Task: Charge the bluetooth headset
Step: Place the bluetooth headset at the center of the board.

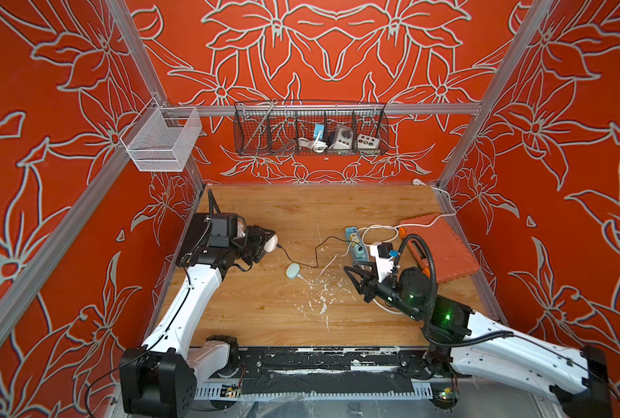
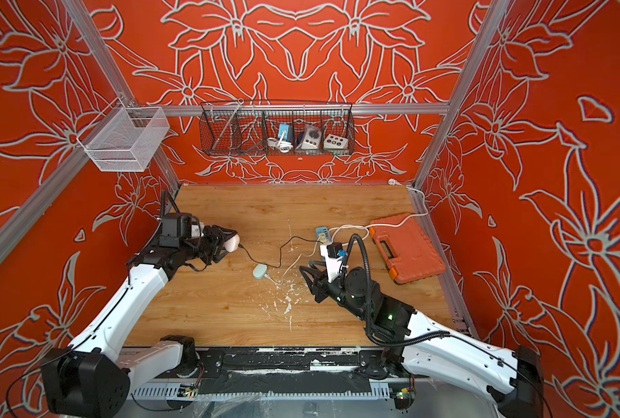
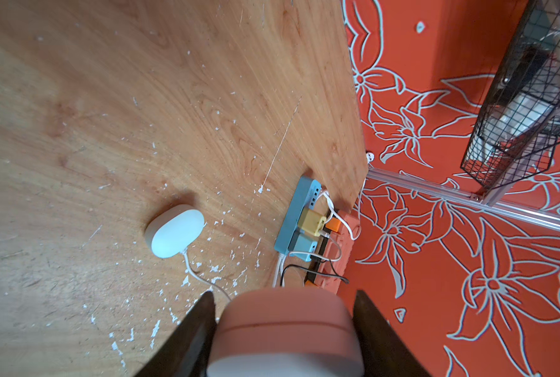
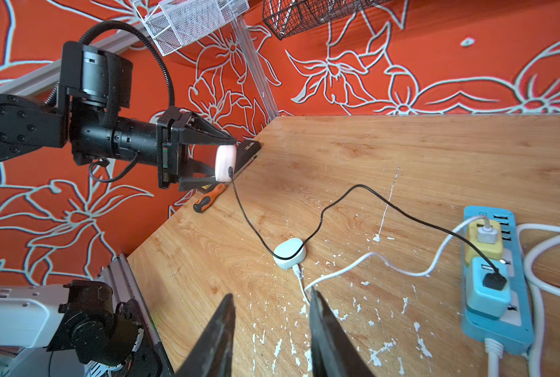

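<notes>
1. Pink headset case [image 3: 285,329], left wrist view: clamped in my left fingers [image 3: 190,339], being carried through the air.
2. Right wrist view: right fingers [image 4: 327,339] apart, empty; black cable [image 4: 358,185] looks seated in the case.
3. Top view: case [image 1: 273,241] at nine o'clock, above the surface [image 1: 265,311].

No wording is legible; a yellow warning-triangle sticker [image 4: 206,187] sits on a black surface just beside the screwdriver [image 4: 209,197]; white print on the black plate [image 4: 249,147] is too small to read.
</notes>
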Action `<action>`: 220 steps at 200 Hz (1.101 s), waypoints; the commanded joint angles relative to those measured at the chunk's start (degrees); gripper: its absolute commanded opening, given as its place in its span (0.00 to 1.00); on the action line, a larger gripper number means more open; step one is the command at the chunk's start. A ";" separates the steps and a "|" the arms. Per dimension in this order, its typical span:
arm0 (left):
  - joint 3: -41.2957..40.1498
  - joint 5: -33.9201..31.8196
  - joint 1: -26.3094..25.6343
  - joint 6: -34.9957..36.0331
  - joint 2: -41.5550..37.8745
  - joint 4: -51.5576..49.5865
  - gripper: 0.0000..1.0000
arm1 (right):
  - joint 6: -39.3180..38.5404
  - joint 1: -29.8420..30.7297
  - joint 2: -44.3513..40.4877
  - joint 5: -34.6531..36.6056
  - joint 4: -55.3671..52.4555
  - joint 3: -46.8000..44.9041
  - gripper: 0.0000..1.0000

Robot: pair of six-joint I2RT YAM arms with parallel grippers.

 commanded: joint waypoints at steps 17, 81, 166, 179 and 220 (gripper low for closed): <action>-7.37 -1.03 0.20 1.70 -4.98 -6.73 0.17 | 1.89 0.16 -0.55 2.21 -1.10 -1.26 0.38; -16.66 -2.60 0.11 0.45 -4.41 -6.90 0.20 | 2.78 0.16 -0.65 2.03 -1.02 -1.69 0.39; -20.11 -7.05 -1.16 1.76 2.00 -6.63 0.29 | 3.26 0.16 0.08 2.38 0.24 -2.27 0.39; -20.42 -7.96 -1.37 2.05 3.30 -6.15 0.33 | 3.31 0.17 0.04 2.41 0.03 -2.34 0.39; -20.69 -8.58 -1.80 2.48 6.51 -5.05 0.48 | 3.14 0.16 -0.55 2.82 -0.89 -2.02 0.39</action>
